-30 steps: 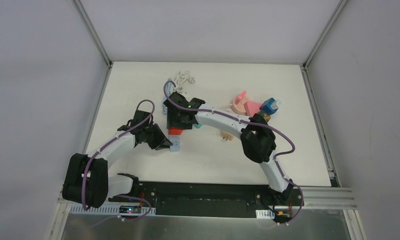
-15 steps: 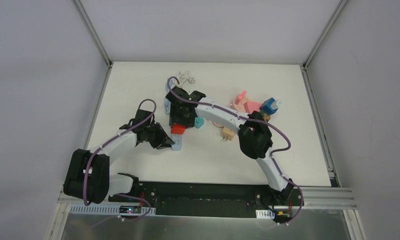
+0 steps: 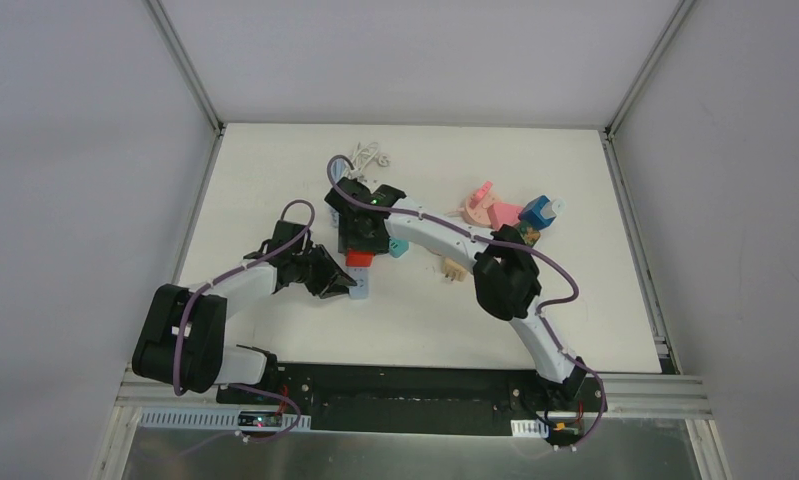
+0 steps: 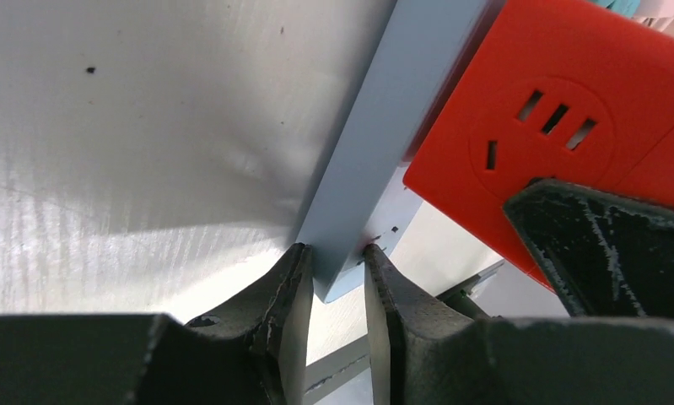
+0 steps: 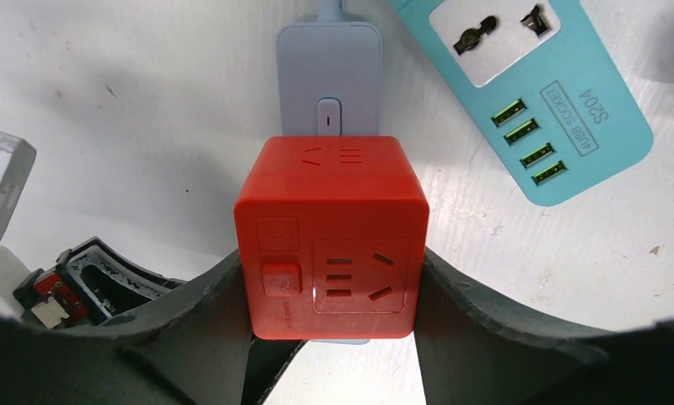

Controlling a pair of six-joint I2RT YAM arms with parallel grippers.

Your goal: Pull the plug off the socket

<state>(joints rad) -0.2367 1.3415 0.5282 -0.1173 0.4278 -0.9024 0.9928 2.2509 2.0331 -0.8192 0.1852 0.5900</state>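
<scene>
While the right gripper (image 5: pixel 329 287) is clamped on the red cube plug (image 5: pixel 331 211), one finger pressed to each side face, the left gripper (image 4: pixel 337 268) is pinched tight on the near end of the pale grey-blue socket strip (image 4: pixel 384 126). So both holds that the pull needs look to be in place: one arm on the part that must come away, the other bracing the part that must stay down.

Seen from the right wrist, the cube sits squarely over the strip, just below its rocker switch (image 5: pixel 329 116), and hides the strip's lower half. In the left wrist view the cube's underside looks tipped a little away from the strip, with a dark gap along that edge. The pins themselves are hidden, so I cannot tell whether they are seated or partly drawn.

My reading is that reaching, grasping and bracing are done, and the separation is at most just begun. What is left is to draw the cube straight off the strip's face until it hangs clear, with the left arm keeping the strip on the table (image 3: pixel 275 170).

A teal power strip (image 5: pixel 519 93) lies just beside the grey one, on its right in the wrist view. In the top view a pink toy (image 3: pixel 487 208) and a blue toy (image 3: pixel 540 212) lie well apart to the right, and a white cable (image 3: pixel 367 156) is coiled near the far edge.
</scene>
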